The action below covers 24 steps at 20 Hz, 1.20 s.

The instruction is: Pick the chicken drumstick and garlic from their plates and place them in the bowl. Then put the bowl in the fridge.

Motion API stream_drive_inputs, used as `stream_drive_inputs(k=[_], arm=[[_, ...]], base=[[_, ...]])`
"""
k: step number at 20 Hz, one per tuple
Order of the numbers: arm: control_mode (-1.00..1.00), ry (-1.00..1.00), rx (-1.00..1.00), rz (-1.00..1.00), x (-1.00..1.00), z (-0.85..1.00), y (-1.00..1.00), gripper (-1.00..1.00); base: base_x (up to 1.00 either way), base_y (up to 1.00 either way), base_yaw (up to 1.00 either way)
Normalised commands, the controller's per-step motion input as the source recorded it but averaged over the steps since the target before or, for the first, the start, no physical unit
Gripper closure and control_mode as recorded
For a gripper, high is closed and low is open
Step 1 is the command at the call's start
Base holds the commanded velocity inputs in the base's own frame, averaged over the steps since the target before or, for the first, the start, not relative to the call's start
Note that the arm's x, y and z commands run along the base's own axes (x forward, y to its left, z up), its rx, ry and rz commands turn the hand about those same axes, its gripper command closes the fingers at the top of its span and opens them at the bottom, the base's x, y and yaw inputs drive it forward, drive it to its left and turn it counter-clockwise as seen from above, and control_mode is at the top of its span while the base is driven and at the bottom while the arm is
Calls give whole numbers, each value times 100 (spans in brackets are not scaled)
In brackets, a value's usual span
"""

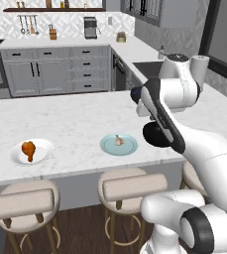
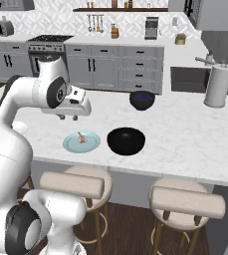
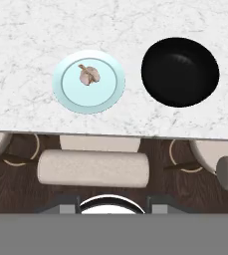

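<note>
gripper (image 2: 74,117) hanging above the counter edge, high over the pale blue plate (image 3: 65,94); jaw state not readable, fingertips barely in frame. garlic (image 3: 89,75) lying on that plate, up and left of centre in hand view, so ahead of the claw and slightly to one side, well below. stem end pointing up-left in hand view, long axis along that diagonal. black bowl (image 3: 180,71) just beside the plate, empty. drumstick (image 1: 29,149) on white plate (image 1: 45,154), well apart further along the counter, narrow end toward the counter edge.
</note>
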Motion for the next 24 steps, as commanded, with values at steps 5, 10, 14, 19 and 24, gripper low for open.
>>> stream_drive_inputs(k=[5,10,14,19,24], arm=[[-100,-1,4,1,-57,-8,14,-100],[-100,0,15,0,11,-70,34,-100],[-100,4,3,0,78,-53,14,-100],[-100,2,0,0,83,-45,22,-100],[-100,8,0,0,81,-25,12,-100]], base=[[0,0,0],[0,0,0],[0,0,0],[0,0,0],[0,0,0]])
